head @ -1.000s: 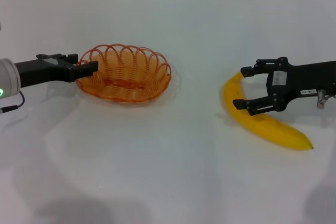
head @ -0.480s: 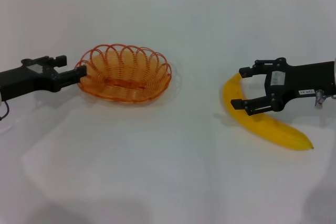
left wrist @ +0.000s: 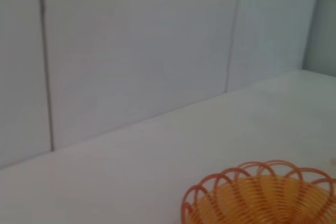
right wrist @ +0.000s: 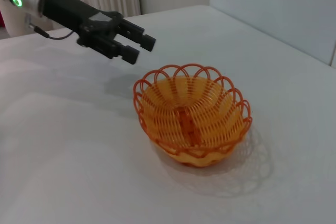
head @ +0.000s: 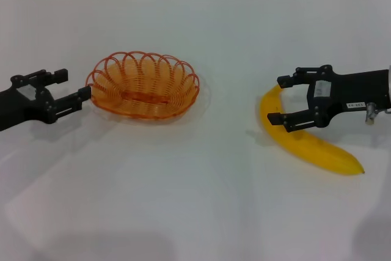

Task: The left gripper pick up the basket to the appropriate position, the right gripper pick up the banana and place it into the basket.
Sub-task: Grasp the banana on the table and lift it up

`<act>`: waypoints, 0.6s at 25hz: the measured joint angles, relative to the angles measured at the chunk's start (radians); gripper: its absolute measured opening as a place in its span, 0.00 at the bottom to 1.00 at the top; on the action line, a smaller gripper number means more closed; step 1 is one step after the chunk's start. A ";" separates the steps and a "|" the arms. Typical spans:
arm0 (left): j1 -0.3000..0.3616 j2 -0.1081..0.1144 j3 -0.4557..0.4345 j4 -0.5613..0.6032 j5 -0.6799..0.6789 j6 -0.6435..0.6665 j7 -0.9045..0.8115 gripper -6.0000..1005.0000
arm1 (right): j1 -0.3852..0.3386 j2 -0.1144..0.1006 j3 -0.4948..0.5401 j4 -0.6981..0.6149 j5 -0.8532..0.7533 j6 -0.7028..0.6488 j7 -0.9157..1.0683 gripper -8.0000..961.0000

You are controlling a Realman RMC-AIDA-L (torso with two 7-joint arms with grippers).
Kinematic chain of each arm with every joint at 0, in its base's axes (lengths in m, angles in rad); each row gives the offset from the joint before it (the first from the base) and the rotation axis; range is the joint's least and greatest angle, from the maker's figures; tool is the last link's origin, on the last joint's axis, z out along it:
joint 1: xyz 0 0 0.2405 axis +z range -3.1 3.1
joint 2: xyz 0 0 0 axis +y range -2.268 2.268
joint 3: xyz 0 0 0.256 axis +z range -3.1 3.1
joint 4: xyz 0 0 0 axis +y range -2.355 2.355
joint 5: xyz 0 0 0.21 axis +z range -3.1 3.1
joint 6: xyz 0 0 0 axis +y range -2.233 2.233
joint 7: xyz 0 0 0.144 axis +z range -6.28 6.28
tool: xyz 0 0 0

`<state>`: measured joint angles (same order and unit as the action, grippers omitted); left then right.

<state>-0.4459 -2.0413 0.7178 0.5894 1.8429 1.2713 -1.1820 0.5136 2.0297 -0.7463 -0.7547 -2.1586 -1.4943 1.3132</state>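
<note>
A: How will the banana (head: 303, 140) handle?

B: I judge it smooth, firm enough for a light squeeze but easy to bruise, and likely to roll or slip on its curve. The thick middle looks the best place to take hold, across its width. It is bright yellow, long and curved, with pointed ends, lying on the white tabletop (head: 201, 200) at about four o'clock in the head view.

A: And the basket (head: 145, 85)?

B: Thin orange looped wire, shallow and oval, with a scalloped rim; probably light and a bit springy, so the rim is the natural grip. It sits at about ten o'clock, well apart from the banana, with nothing in it.

A: The end effectors?

B: The right end effector (head: 281, 99) has its fingers spread wide above the banana's upper part, not closed on it. The left end effector (head: 71, 87) is just beside the basket's nine o'clock rim, fingers parted, holding nothing.
</note>
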 joint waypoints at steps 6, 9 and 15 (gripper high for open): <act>0.046 0.007 0.001 0.028 0.016 0.085 0.042 0.68 | 0.007 0.002 -0.002 0.000 0.002 -0.002 0.000 0.90; 0.069 0.010 -0.001 0.032 0.017 0.100 0.054 0.68 | 0.009 0.004 0.001 0.000 0.003 0.002 0.000 0.90; 0.116 0.011 0.000 0.054 0.017 0.104 0.094 0.68 | 0.012 0.008 0.001 -0.006 0.011 0.003 0.003 0.90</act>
<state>-0.3295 -2.0307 0.7175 0.6431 1.8602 1.3756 -1.0878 0.5255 2.0374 -0.7457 -0.7610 -2.1474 -1.4918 1.3162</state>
